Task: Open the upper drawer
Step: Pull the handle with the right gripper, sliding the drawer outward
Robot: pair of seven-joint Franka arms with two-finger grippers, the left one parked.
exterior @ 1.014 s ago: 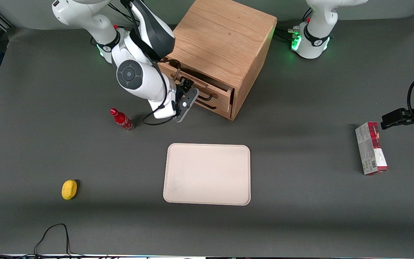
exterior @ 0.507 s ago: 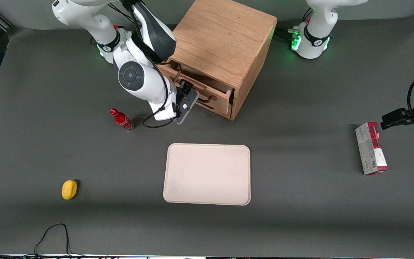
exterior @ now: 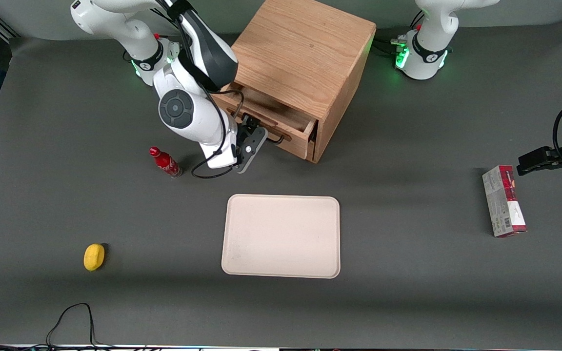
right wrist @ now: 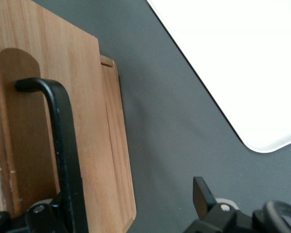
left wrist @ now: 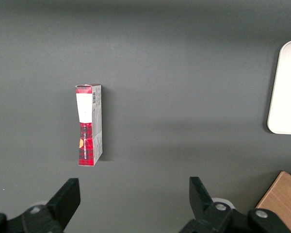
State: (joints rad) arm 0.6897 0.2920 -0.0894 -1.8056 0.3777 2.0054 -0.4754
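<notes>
In front of the wooden cabinet, the upper drawer stood pulled partway out, its shallow interior exposed beneath the cabinet top. The gripper sat at the drawer front, on its black handle — in the wrist view the bar ran between the fingers, though they did not clamp it. Nearer the front camera than the cabinet lay a cream tray. A red bottle stood just beside the arm, toward the working arm's end; a yellow lemon lay nearer the camera still. A red-and-white box lay well apart from the cabinet — toward the parked arm's end.
</notes>
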